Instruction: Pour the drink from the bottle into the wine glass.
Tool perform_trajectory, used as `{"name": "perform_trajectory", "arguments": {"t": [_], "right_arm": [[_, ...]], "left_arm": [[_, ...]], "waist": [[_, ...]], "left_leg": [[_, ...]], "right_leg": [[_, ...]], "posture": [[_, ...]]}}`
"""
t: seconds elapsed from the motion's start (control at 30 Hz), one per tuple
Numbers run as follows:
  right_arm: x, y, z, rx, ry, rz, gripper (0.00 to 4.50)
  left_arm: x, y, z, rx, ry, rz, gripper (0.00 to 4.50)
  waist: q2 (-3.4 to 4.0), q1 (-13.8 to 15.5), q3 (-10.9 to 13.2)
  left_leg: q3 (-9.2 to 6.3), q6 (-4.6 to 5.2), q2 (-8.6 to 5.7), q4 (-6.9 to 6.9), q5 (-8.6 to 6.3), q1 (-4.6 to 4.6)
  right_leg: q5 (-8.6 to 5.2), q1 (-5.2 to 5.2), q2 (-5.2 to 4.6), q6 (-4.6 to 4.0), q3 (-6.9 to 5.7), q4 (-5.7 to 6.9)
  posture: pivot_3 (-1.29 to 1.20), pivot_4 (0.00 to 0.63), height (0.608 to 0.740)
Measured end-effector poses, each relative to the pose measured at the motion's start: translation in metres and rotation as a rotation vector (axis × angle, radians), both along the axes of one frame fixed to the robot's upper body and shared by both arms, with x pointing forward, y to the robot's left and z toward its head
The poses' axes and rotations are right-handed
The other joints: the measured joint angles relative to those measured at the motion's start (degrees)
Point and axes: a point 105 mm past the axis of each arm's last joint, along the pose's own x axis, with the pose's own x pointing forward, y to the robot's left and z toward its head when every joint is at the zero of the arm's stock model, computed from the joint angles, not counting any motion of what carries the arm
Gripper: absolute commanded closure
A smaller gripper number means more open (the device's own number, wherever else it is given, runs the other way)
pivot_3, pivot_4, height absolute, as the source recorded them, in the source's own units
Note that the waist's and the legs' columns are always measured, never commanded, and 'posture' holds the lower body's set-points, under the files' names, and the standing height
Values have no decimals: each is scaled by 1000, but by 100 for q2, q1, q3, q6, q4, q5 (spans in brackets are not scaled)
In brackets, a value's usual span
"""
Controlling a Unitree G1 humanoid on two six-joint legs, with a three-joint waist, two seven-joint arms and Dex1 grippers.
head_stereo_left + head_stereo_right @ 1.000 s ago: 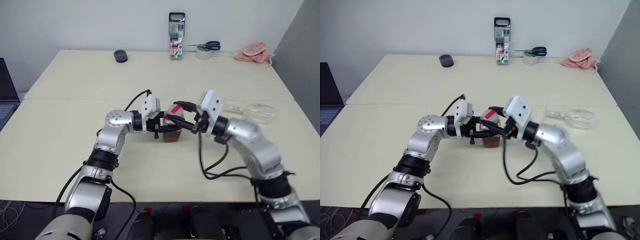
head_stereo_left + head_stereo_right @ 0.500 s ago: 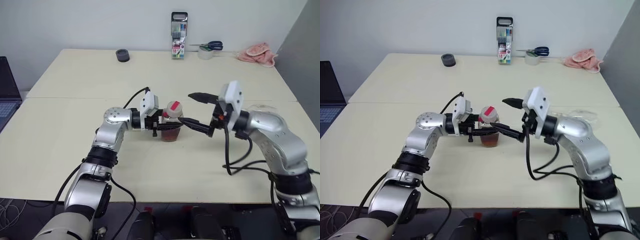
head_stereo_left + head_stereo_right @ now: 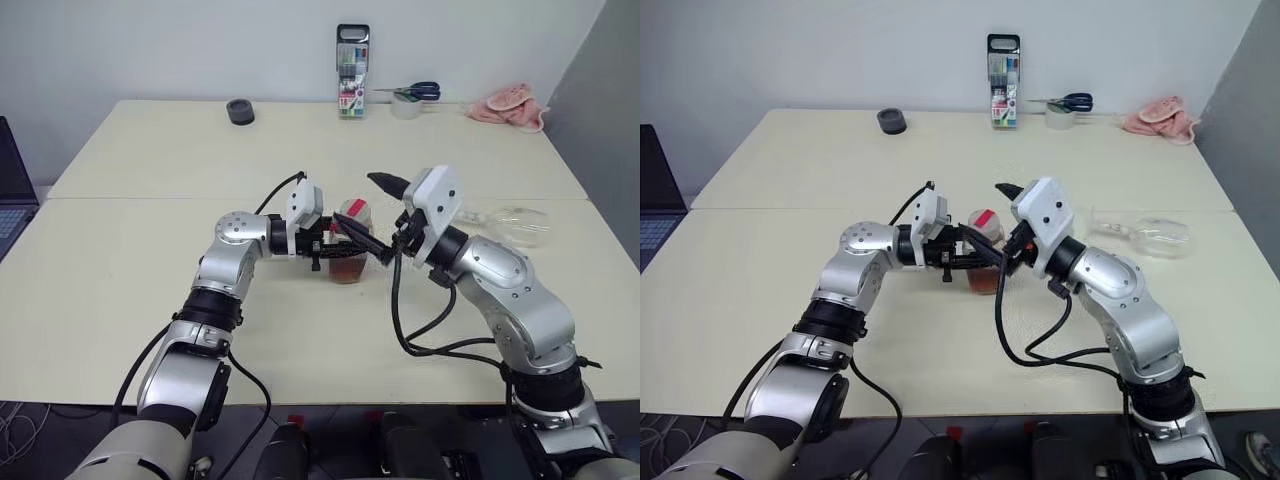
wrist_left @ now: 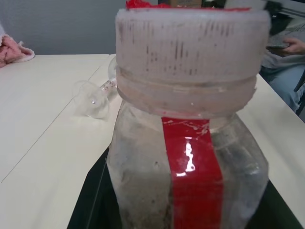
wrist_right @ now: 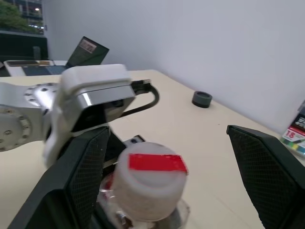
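Note:
The bottle [image 3: 348, 252] stands upright at the table's centre, small and clear, with a red label strip [image 4: 193, 167] and a whitish cap [image 5: 150, 183] on it. A shallow layer of reddish-brown drink [image 3: 347, 268] sits at its bottom. My left gripper [image 3: 338, 250] is shut on the bottle's body from the left. My right gripper [image 3: 371, 212] is open at cap height, one black finger [image 5: 83, 176] on each side of the cap, apart from it. The wine glass [image 3: 505, 221] lies on its side on the table to the right, behind my right arm.
A case of coloured markers [image 3: 352, 72], scissors on a tape roll [image 3: 410, 97], a pink cloth [image 3: 508, 106] and a black ring [image 3: 240, 111] line the far edge. A laptop [image 3: 8, 190] sits at the far left. A person's hand [image 4: 290, 45] shows beyond the table.
My right gripper spread its fingers wide, drew off to the right, then swung back to straddle the bottle's cap. The left gripper and the bottle have stayed put.

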Motion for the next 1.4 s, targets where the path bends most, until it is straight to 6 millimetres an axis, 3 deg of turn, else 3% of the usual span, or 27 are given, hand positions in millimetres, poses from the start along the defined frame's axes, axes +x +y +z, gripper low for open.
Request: {"name": "perform_trajectory", "arguments": {"t": [1.13,1.4], "right_arm": [[-12,-28,-9,-76,52,2,315],[-27,-10,-4,-48,86,113,315]], "left_arm": [[1,2,-1,-2,12,10,2820],[2,2,-1,-7,26,13,2820]], "waist": [[0,5,0],[0,-3,0]], "left_leg": [[0,9,0,1,-5,-1],[0,11,1,1,-6,0]], "right_leg": [[0,0,0,0,1,1],[0,0,1,0,0,2]], "posture": [[0,150,740],[0,150,740]]}}
